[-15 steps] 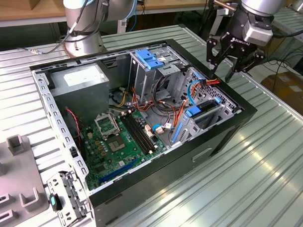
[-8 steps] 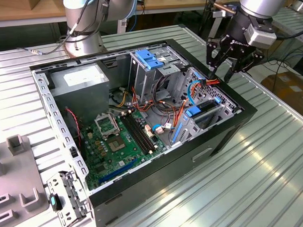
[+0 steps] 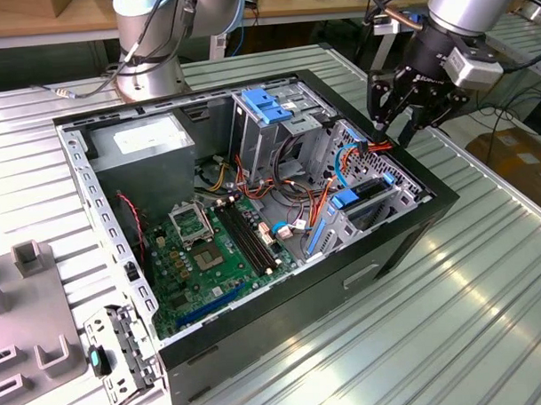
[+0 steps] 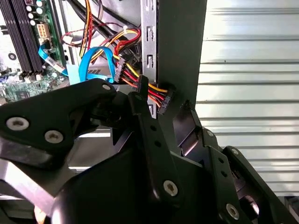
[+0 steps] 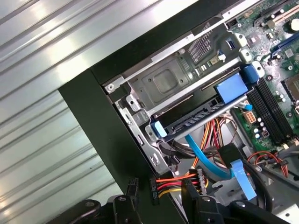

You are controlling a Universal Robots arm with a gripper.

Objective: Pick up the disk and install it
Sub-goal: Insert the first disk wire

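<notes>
Tool (image 3: 392,127), spread and empty, hangs over power cable (image 5: 170,184) near the disk (image 5: 191,120); likely to snag the wires.

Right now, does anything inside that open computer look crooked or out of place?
Nothing looks damaged. The disk looks straight in its bay below the end effector, and it seems fully seated. Loose cables sprawl beside it.

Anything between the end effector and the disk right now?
Yes. A red-and-yellow cable bundle and a blue cable cross the gap between the open end effector and the disk, which sits in its bay.
</notes>
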